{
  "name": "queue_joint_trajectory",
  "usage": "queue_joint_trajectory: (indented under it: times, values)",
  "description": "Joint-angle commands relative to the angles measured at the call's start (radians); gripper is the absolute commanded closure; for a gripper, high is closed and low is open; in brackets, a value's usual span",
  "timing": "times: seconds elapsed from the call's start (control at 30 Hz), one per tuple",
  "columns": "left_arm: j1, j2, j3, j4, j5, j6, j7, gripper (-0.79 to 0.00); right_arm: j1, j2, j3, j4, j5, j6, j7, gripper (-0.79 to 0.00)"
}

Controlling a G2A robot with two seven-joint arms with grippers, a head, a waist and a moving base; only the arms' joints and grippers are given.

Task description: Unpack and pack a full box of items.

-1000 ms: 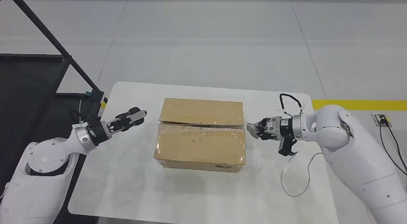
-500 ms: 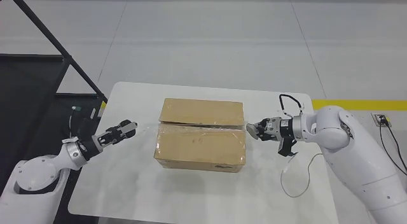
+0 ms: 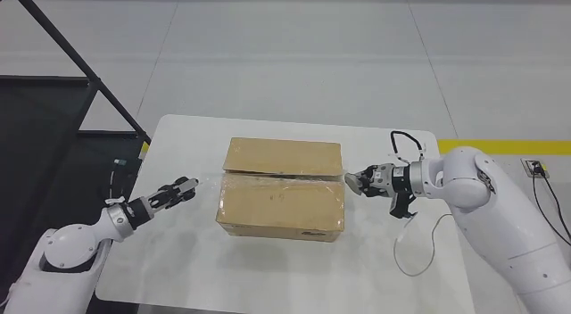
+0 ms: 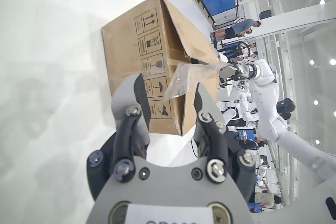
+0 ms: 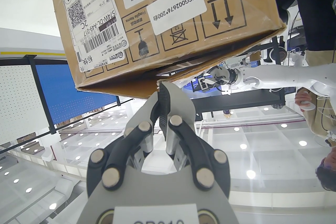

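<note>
Since the earlier frames the left gripper [image 3: 185, 187] has been drawn back and lowered away from the box [image 3: 281, 191], then brought slightly nearer again, while the right gripper [image 3: 360, 180] has been kept at the opposite end. This is judged to mean that the seal is being peeled and that unpacking is only at its opening stage, since the flaps are still seen lying down. In the top view one box is counted on the table [image 3: 178, 260], between the two grippers, a short way ahead of the left fingertips and just in front of the right ones; one white cable [image 3: 415, 256] is seen behind the right gripper. In the left wrist view the jaws are held well apart, and one clear tape strip [image 4: 183, 78] is seen hanging from the box's end seam just ahead of them; it may be stuck to one finger, though this cannot be made out. In the right wrist view the pads are pressed together directly beneath the box's labelled end, close to its seam; whether anything thin is pinched cannot be told. Three white labels [image 5: 92, 20] are counted on that end face.
</note>
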Motion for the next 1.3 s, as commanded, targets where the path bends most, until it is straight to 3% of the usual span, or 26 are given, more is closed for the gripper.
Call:
queue_joint_trajectory:
  times: [0.0, 0.07, 0.13, 0.2, 0.27, 1.27]
  values:
    - [-0.011, -0.001, 0.011, 0.012, 0.001, -0.002, -0.007, -0.376, 0.000, 0.000, 0.000, 0.000, 0.000, -0.001, 0.002, 0.000]
    - [-0.021, -0.003, 0.022, 0.020, -0.006, -0.010, -0.015, -0.336, 0.000, 0.000, -0.001, 0.001, 0.002, 0.000, 0.001, 0.000]
    - [-0.030, -0.004, 0.030, 0.028, -0.014, -0.016, -0.021, -0.166, 0.001, 0.000, -0.002, 0.002, 0.003, -0.002, 0.003, 0.000]
    - [-0.039, -0.005, 0.037, 0.034, -0.015, -0.019, -0.027, -0.145, 0.002, 0.000, -0.002, 0.003, 0.003, -0.002, 0.003, 0.000]
    - [-0.047, -0.006, 0.045, 0.040, -0.013, -0.022, -0.030, 0.000, 0.003, 0.000, -0.004, 0.005, 0.004, -0.002, 0.003, 0.000]
    - [-0.136, -0.013, 0.085, 0.115, -0.102, -0.002, -0.049, 0.000, 0.002, 0.005, -0.001, 0.008, 0.012, 0.000, 0.020, 0.000]
